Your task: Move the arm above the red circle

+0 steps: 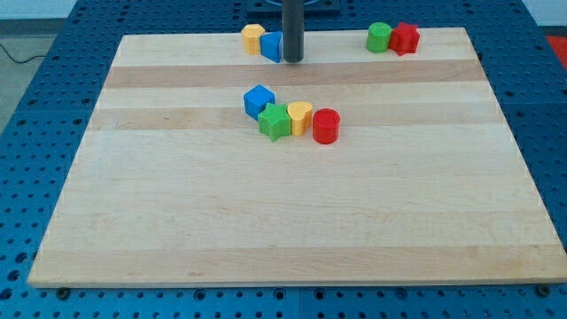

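You see my tip point(293, 60) near the board's point(266, 230) top edge, touching a blue block point(271, 46), far from the red cylinder point(326, 126); the board's lower half lies open.

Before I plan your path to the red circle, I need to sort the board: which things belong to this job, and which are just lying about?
Part of the job:
- red round cylinder block, mid-board
- my tip, near the view's top, beside the blue block there

Lying about:
- yellow heart block
- green star block
- blue cube
- blue block
- yellow block
- green block
- red block
- wooden board
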Available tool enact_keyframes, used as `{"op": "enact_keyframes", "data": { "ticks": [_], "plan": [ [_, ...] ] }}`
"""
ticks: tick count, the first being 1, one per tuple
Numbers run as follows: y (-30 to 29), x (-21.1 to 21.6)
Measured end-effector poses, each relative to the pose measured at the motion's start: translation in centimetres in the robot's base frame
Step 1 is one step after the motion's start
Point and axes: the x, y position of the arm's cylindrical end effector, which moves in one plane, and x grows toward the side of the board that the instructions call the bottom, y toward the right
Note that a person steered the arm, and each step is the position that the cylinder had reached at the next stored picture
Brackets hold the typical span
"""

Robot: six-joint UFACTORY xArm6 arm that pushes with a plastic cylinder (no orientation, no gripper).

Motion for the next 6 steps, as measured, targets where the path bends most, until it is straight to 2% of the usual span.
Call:
{"op": "enact_keyframes", "data": {
  "ticks": [1, 2, 3, 4, 5, 6],
  "plan": [
    [-0.2, 3.3],
    [-5.3, 2.6],
    [-6.2, 4.4],
    [0.5, 5.6],
    [3.8, 7.9],
    [2.7, 11.6]
  ]
}}
